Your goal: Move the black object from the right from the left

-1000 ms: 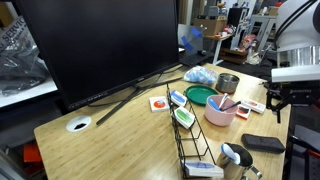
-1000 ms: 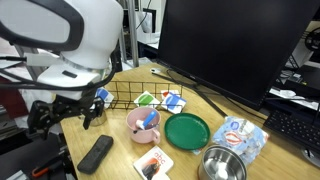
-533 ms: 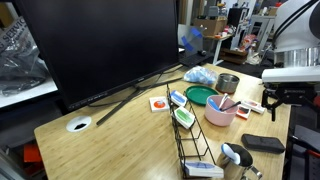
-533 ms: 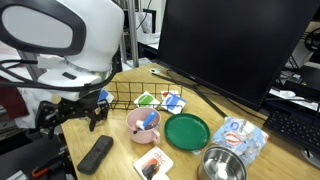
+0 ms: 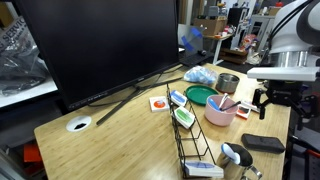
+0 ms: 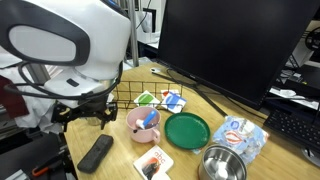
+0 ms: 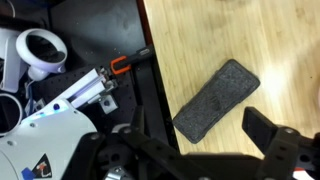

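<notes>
The black object (image 7: 215, 98) is a flat matte bar lying diagonally on the wooden table near its edge. It also shows in both exterior views (image 5: 263, 143) (image 6: 96, 153). My gripper (image 7: 200, 140) hangs above it, open and empty, with a finger on each side of the bar's lower end in the wrist view. In both exterior views the gripper (image 5: 267, 100) (image 6: 88, 113) is well above the table, not touching the bar.
A pink bowl (image 6: 143, 123) with utensils stands next to the bar. Beyond it are a green plate (image 6: 187, 130), a metal bowl (image 6: 222, 165), a picture card (image 6: 153, 162), a black wire rack (image 5: 195, 135) and a big monitor (image 5: 100, 45). The table edge (image 7: 150, 90) is close.
The arm has shifted a little inward over the table toward the pink bowl. The gripper stays open. The black object has not moved.
</notes>
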`<action>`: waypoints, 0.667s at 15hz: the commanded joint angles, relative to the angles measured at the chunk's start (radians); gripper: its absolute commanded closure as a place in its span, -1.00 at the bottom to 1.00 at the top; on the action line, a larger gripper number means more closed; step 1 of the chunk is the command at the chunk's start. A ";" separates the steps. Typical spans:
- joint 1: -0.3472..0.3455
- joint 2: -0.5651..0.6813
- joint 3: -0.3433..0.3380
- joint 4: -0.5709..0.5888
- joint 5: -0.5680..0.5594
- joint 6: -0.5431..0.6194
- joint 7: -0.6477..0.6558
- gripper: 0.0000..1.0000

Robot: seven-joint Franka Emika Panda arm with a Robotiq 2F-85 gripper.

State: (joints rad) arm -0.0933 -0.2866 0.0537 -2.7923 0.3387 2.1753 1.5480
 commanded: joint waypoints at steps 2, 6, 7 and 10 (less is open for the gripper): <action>0.006 0.085 -0.004 0.001 0.080 0.202 0.152 -1.00; 0.002 0.154 0.007 0.002 0.009 0.349 0.404 -1.00; 0.001 0.170 0.006 0.002 -0.023 0.369 0.471 -1.00; 0.022 0.169 -0.020 0.004 -0.019 0.347 0.444 -1.00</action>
State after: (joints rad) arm -0.0897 -0.1166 0.0538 -2.7895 0.3250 2.5239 1.9889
